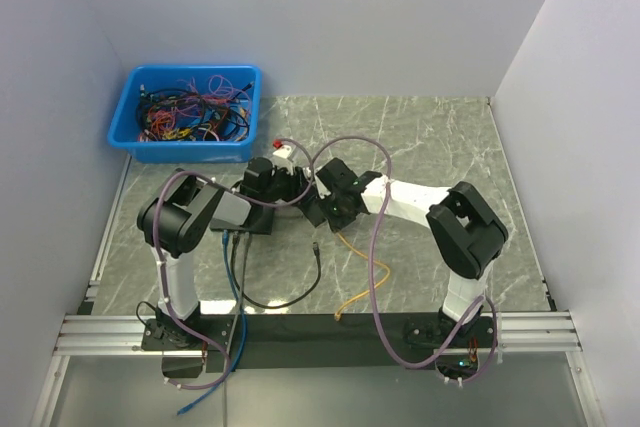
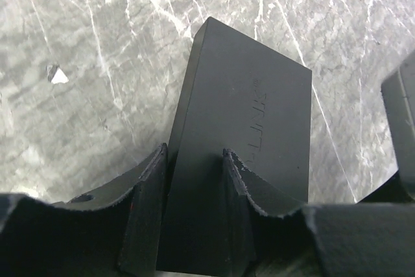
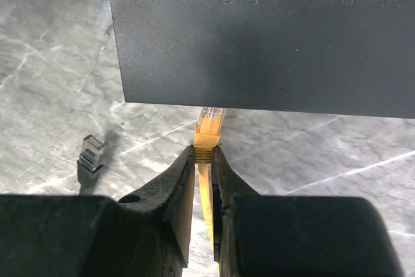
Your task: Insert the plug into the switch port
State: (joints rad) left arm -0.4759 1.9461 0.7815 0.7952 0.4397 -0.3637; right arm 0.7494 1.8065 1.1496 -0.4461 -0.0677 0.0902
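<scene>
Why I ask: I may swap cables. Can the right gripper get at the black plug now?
Probably not yet: the right gripper is shut on the orange plug at the switch. The black plug lies uncovered nearby; only that grip hinders.

A: What lies around the right gripper (image 3: 204,155)?

B: Well away from it, toward the far-left corner in the top view, stands a blue bin (image 1: 182,151) holding tangled cables (image 1: 195,107) (red, black and orange strands among them).

A: Anything closer?

B: A loose black plug (image 3: 89,159) lies on the marble table (image 3: 52,82), off to the gripper's left in the wrist view and not touching it. Nearer the table's front edge a black cable (image 1: 290,297) loops, with a blue cable (image 1: 233,277) beside it.
</scene>
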